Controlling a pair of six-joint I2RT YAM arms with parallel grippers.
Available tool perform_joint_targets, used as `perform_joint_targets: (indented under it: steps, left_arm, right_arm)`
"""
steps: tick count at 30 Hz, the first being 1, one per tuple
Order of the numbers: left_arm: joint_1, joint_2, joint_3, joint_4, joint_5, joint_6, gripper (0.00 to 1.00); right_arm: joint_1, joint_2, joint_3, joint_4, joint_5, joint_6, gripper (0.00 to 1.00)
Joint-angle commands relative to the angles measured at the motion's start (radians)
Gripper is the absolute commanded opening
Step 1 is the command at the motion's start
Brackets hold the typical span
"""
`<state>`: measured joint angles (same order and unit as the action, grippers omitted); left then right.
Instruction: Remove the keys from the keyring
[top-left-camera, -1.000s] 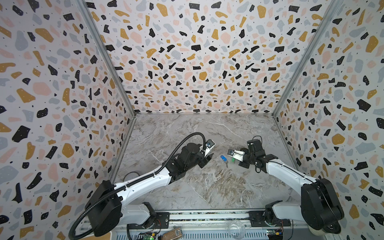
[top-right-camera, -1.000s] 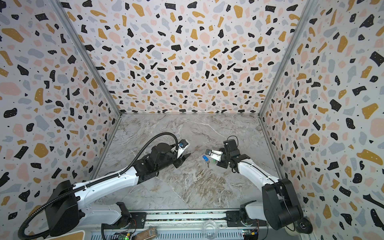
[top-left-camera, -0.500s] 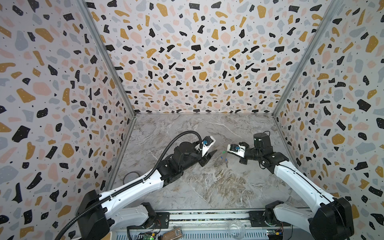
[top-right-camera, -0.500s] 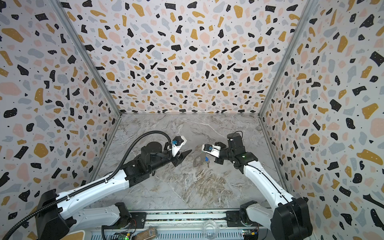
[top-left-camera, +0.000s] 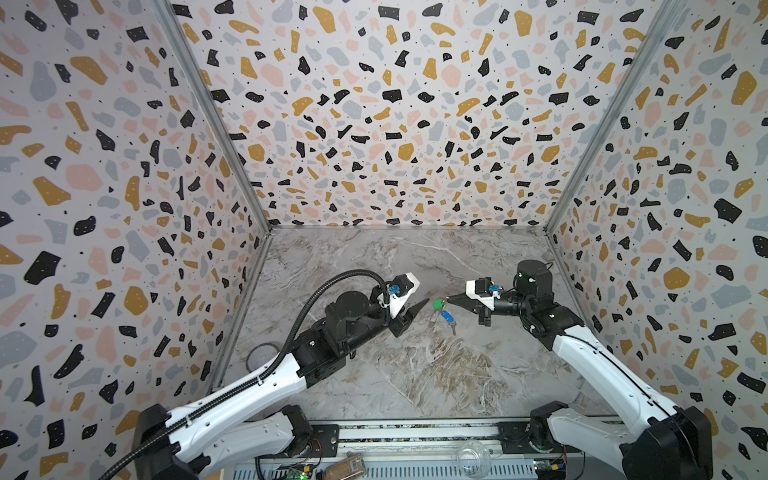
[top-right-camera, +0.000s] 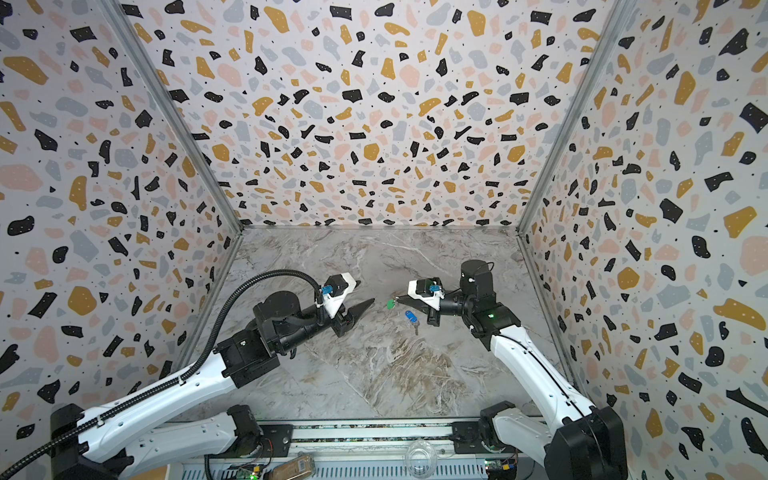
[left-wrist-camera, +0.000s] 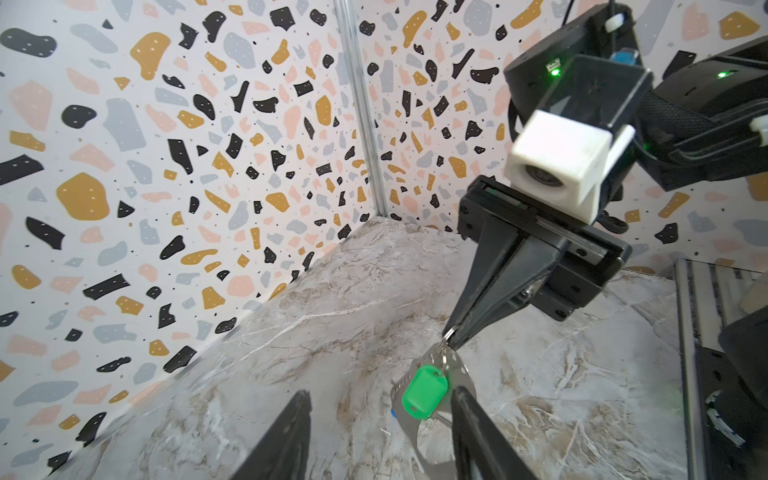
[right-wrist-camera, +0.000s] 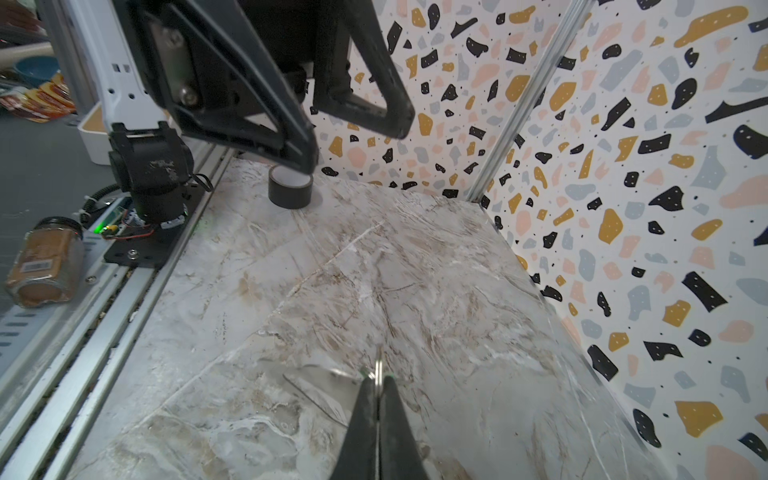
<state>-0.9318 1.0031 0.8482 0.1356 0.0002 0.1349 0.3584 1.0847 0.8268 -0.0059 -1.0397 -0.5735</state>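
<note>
Right tool (top-left-camera: 449, 300): jaws pressed together on a small metal ring of the keyring. It reaches in from 3 o'clock in both top views, tip pointing to 9 o'clock.
Left tool (top-left-camera: 415, 316): about half open, holding nothing. It comes in from 8 o'clock and aims at the bunch.
Keyring (left-wrist-camera: 463, 372): near the middle of the worktop (top-left-camera: 415, 374), slightly toward 2 o'clock. The grey strap loop hangs below the pinched ring.
Green-tagged key (top-left-camera: 437, 304): just beside the right tool's tip, at its 9 o'clock, between the two tools.
Blue-tagged key (top-left-camera: 446, 316): close by at 5 o'clock of the green tag, blade pointing to 5 o'clock. Whether it hangs or rests on the worktop, I cannot tell.
Left tool and bunch: in the left wrist view one finger (left-wrist-camera: 473, 428) sits just beside the green tag. Contact cannot be told.
Tape roll (right-wrist-camera: 290, 189): dark, standing on the worktop at 8 o'clock, near the left wall.
</note>
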Motion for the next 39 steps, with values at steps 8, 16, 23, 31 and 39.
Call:
perform_joint_targets:
  steps: [8, 16, 23, 31, 39]
  left_arm:
    - [-0.062, -0.041, -0.033, 0.078, -0.048, 0.052, 0.47]
    - [-0.095, -0.040, -0.053, 0.105, -0.061, 0.144, 0.35]
    - [-0.113, 0.007, -0.013, 0.094, -0.062, 0.199, 0.30]
    - [-0.136, 0.054, 0.048, 0.078, -0.043, 0.235, 0.20]
    - [-0.162, 0.056, 0.054, 0.080, -0.037, 0.246, 0.20]
  right_arm:
    - [0.006, -0.053, 0.025, 0.110, -0.159, 0.146, 0.01]
    - [0.009, -0.074, 0.009, 0.160, -0.205, 0.179, 0.01]
    - [0.013, -0.063, 0.012, 0.167, -0.217, 0.192, 0.01]
    - [0.021, -0.067, 0.005, 0.152, -0.214, 0.188, 0.01]
    - [0.021, -0.080, -0.002, 0.143, -0.212, 0.182, 0.01]
